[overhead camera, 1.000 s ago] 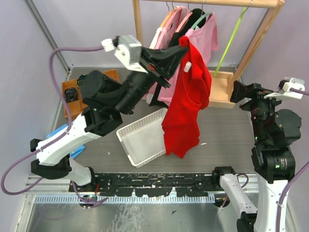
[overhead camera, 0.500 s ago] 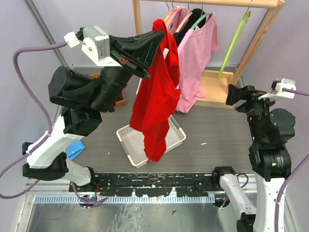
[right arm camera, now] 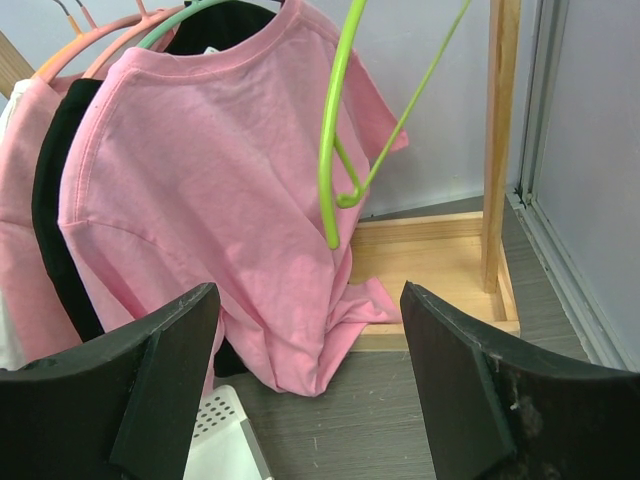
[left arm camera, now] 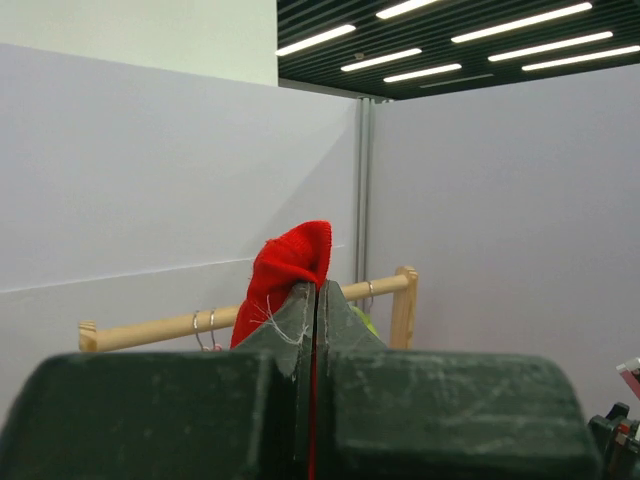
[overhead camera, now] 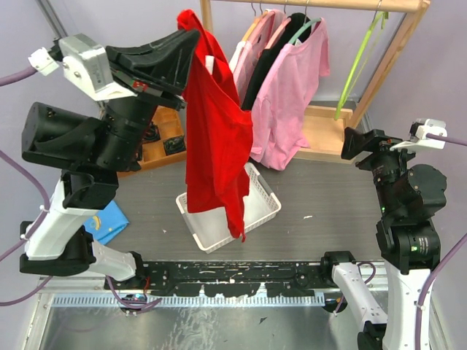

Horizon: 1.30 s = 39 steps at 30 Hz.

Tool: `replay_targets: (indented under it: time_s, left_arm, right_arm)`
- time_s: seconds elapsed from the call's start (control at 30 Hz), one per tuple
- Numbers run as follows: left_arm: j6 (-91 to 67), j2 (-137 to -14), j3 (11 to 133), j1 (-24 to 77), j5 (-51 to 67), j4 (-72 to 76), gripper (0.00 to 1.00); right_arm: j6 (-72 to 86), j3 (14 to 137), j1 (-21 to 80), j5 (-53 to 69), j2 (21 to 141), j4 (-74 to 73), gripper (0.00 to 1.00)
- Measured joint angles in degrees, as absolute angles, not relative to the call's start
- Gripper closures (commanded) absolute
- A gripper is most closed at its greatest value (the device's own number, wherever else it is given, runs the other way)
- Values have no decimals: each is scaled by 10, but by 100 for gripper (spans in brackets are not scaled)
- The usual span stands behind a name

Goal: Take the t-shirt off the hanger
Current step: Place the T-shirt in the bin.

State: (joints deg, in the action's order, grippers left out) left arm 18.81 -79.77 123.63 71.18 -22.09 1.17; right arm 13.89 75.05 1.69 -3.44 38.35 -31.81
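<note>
Upper left of top view: left gripper [overhead camera: 191, 45] pinches the red t-shirt [overhead camera: 215, 138] by its top fold, held high so the cloth hangs free, probably for dropping into the white basket [overhead camera: 191, 219]. Right gripper [right arm camera: 310, 345] is spread and empty, facing the bare green hanger [right arm camera: 335, 150].

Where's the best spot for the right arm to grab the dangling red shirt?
Its loose lower hem, approached from the right arm's side: the red shirt hangs straight down from the shut left end effector, its bottom free over the white basket.

grey table [overhead camera: 336, 204] bears white basket [overhead camera: 260, 210], orange bin [overhead camera: 171, 157], perhaps blue cloth [overhead camera: 109, 222].
</note>
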Motion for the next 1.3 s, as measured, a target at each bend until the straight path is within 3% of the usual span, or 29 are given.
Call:
replay_targets:
  time_s: [0.83, 1.3]
  left_arm:
    - [289, -785, 1213, 707, -299, 32, 100]
    - [159, -800, 1114, 706, -271, -14, 100]
  right_arm:
    - [139, 750, 17, -33, 383, -320, 21]
    - [138, 746, 17, -33, 372, -323, 21]
